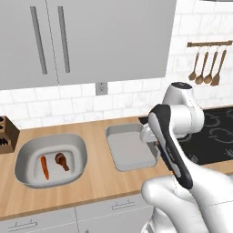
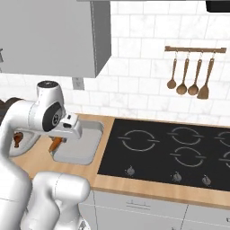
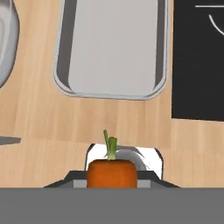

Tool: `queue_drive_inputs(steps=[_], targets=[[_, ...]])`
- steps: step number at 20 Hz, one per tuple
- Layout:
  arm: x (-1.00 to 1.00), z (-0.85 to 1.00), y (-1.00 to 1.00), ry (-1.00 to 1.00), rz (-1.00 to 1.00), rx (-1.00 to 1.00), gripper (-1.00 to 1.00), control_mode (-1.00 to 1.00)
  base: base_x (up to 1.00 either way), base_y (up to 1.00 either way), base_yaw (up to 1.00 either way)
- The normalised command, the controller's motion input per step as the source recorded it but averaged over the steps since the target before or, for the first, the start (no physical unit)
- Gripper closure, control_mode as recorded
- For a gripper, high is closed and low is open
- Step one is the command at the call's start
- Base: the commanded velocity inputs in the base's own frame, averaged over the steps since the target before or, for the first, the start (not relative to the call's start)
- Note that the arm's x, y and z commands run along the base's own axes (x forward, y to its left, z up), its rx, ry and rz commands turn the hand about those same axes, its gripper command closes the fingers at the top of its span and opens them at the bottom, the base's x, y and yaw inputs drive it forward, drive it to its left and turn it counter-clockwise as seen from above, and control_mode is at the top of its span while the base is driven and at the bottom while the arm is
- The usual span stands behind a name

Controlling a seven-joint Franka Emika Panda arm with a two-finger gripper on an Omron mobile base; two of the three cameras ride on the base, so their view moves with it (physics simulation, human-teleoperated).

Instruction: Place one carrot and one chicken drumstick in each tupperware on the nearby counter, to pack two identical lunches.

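Tupperware [image 1: 129, 146] on wood counter [image 1: 98, 179] beside stovetop [image 2: 179, 152], end effector [image 3: 112, 178] pinching carrot [image 3: 111, 171]

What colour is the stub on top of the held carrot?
Green, on the orange carrot; clearest in the hand view.

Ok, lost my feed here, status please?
Claw shut on orange carrot, above counter beside empty rectangular grey tupperware. Wide grey tupperware already filled. Path clear.

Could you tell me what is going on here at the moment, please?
The white arm's two-finger gripper is shut on an orange carrot with a green stem, above the wooden counter near the empty rectangular grey container. The wide bowl-like grey container already holds a second carrot and a brown chicken drumstick.
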Motion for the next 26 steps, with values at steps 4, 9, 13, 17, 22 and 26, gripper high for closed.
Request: queue_drive_inputs(steps=[4, 9, 13, 17, 22, 26], targets=[[1.00, -0.27, 0.00, 0.28, 0.00, 0.00, 1.00, -1.00, 0.00, 0.00, 0.00], [1.00, -0.01, 0.02, 0.20, 0.00, -0.02, 1.00, -1.00, 0.00, 0.00, 0.00], [0.48, -0.74, 0.03, -0.07, -0.01, -0.07, 1.00, -1.00, 0.00, 0.00, 0.00], [0.41, -1.00, 0.00, -0.13, 0.00, -0.02, 1.00, -1.00, 0.00, 0.00, 0.00], [0.51, -0.76, 0.00, -0.19, 0.00, 0.00, 1.00, -1.00, 0.00, 0.00, 0.00], [0.68, -0.27, 0.00, -0.17, 0.00, 0.00, 1.00, -1.00, 0.00, 0.00, 0.00]])
